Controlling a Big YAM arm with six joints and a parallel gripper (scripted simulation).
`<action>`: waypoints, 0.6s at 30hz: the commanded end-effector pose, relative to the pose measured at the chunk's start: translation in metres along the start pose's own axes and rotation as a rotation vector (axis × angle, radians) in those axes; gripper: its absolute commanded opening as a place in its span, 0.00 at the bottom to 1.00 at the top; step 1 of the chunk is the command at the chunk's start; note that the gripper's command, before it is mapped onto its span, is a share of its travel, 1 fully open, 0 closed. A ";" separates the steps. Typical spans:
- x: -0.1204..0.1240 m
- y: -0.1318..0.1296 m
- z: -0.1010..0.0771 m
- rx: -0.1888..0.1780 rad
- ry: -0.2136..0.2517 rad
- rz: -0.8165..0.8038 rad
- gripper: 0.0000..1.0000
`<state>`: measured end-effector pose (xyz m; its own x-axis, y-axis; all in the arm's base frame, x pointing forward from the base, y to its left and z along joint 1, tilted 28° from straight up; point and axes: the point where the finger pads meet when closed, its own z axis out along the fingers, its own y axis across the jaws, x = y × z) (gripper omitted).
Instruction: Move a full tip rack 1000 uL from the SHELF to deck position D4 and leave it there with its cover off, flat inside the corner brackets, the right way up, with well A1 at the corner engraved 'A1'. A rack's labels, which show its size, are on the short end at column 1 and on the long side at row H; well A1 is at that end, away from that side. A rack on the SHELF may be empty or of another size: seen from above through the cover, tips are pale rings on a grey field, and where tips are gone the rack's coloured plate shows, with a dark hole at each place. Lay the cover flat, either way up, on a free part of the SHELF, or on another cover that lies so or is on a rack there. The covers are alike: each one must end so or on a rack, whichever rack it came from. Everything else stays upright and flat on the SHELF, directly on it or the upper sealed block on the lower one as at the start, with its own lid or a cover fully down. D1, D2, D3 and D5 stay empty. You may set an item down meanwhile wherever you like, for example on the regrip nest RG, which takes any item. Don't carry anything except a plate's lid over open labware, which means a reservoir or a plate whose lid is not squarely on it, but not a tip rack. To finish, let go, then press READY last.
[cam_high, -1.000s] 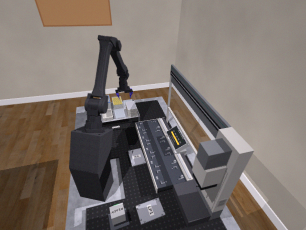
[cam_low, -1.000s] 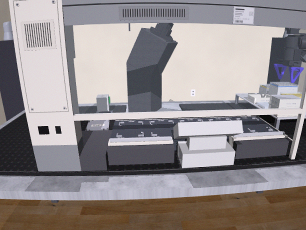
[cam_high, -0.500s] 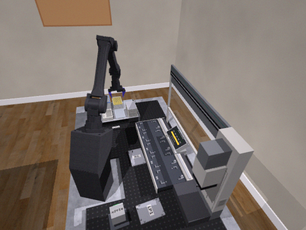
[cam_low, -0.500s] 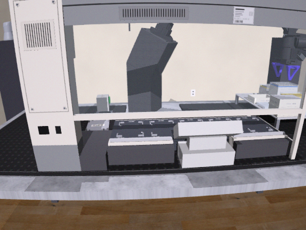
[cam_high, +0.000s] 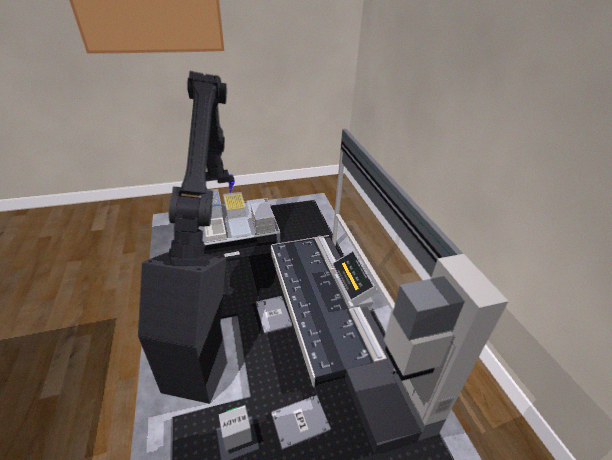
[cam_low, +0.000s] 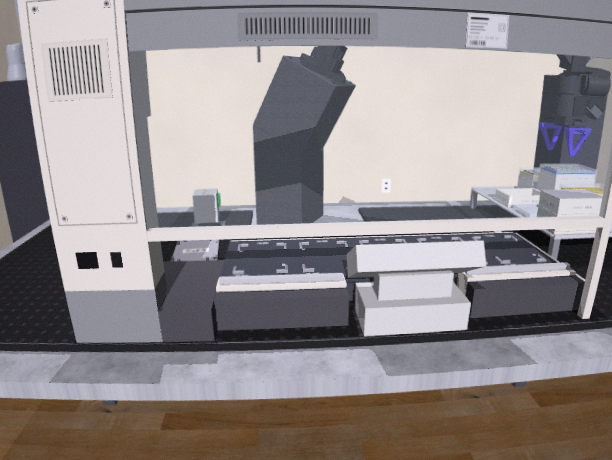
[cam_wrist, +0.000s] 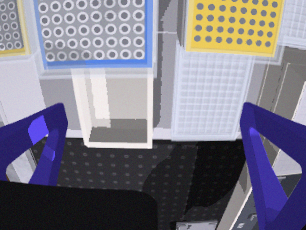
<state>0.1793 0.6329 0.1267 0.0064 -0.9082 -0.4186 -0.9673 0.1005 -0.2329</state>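
Note:
My gripper is open and empty, and hangs above the SHELF. In the wrist view a blue-edged tip rack shows pale rings on a grey field all over. A yellow rack to its right shows its coloured plate with dark holes. Another yellow-edged rack with pale rings is cut off at the left edge. In the exterior view the blue fingers stand apart, a little above the blue-edged rack. The deck with its corner brackets holds no labware.
A low white item and a pale gridded plate lie on the SHELF nearer to me. White blocks stand at the shelf's front. The RG nest, the READY button and the LP1 pad lie on the table.

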 end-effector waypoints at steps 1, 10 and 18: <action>-0.025 0.014 -0.011 0.001 -0.030 0.018 1.00; -0.043 0.057 -0.011 -0.002 -0.032 0.018 1.00; -0.055 0.086 -0.012 -0.003 -0.033 0.018 1.00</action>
<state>0.1102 0.6676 0.1203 0.0029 -0.9101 -0.4144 -0.9672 0.1027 -0.2324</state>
